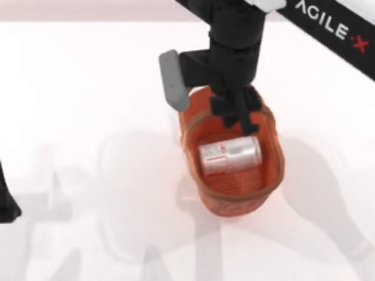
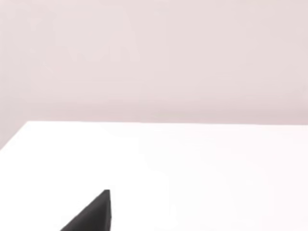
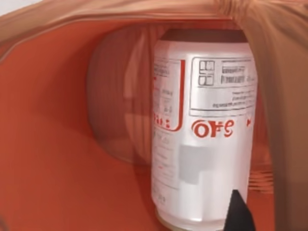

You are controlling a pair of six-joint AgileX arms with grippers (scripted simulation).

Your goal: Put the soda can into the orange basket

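Observation:
The soda can (image 1: 229, 156) lies on its side on the floor of the orange basket (image 1: 278, 171), silver-white with red markings. My right gripper (image 1: 239, 122) hangs open over the basket's far end, just above the can and not touching it. The right wrist view looks down into the basket's orange wall (image 3: 57, 144), with the can (image 3: 202, 130) close in front and one dark fingertip (image 3: 238, 211) beside its near end. The brown handle (image 3: 284, 120) crosses that view beside the can. My left arm (image 1: 6, 202) is parked at the table's left edge.
The basket stands right of the middle of the white table (image 1: 88, 117). The right arm's black link with white lettering (image 1: 328, 23) stretches over the far right corner. The left wrist view shows only bare table (image 2: 192, 173), a pale wall and one dark fingertip (image 2: 98, 211).

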